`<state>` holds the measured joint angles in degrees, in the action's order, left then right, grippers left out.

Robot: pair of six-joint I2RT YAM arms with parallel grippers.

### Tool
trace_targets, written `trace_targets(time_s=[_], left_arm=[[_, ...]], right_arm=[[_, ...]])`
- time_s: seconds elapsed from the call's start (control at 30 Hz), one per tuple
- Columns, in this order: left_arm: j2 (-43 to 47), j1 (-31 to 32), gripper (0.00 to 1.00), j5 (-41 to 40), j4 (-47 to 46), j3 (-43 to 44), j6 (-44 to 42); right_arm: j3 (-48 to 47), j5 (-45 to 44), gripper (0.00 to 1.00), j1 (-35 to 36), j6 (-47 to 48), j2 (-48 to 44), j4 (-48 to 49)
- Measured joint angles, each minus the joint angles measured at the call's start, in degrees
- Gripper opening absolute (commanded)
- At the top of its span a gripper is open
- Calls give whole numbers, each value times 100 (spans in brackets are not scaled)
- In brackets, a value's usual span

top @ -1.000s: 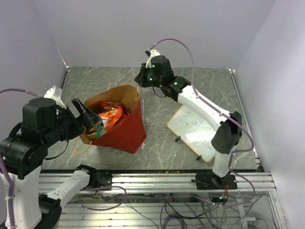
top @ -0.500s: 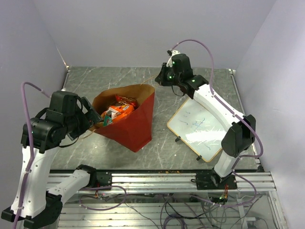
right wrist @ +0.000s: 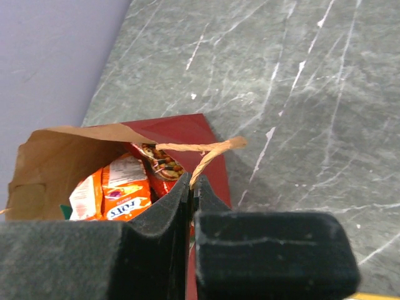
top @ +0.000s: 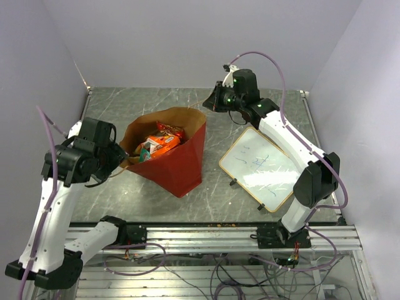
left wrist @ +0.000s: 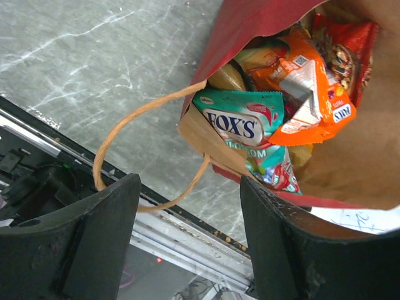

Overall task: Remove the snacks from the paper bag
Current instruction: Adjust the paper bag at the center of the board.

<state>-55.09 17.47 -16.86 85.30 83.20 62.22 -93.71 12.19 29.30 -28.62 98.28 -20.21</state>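
Your right hand had the string handle of the paper bag pinched tight; your left hand stood wide open at its mouth. The bag, snacks inside, sat near the left edge of the bench.

Looks like a robotics lab: bare lilac walls, marbled desk on aluminium rails, loose cables underneath.
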Motion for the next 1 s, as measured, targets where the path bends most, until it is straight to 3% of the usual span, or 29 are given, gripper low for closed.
trace_targets(time_s=[0.13, 0.5, 0.73, 1.0], left_arm=[[-216, 0, 87, -116, 0, 55, 42], [999, 0, 88, -426, 22, -85, 181], [1508, 0, 75, -426, 50, -1119, 1086], [1106, 0, 66, -463, -310, -1300, 1910]], right_arm=[[0, 295, 0, -9, -122, -2, 70], [52, 509, 0, -11, -136, -83, 70], [262, 518, 0, -22, -136, -216, 107], [262, 529, 0, -31, -109, -238, 103]])
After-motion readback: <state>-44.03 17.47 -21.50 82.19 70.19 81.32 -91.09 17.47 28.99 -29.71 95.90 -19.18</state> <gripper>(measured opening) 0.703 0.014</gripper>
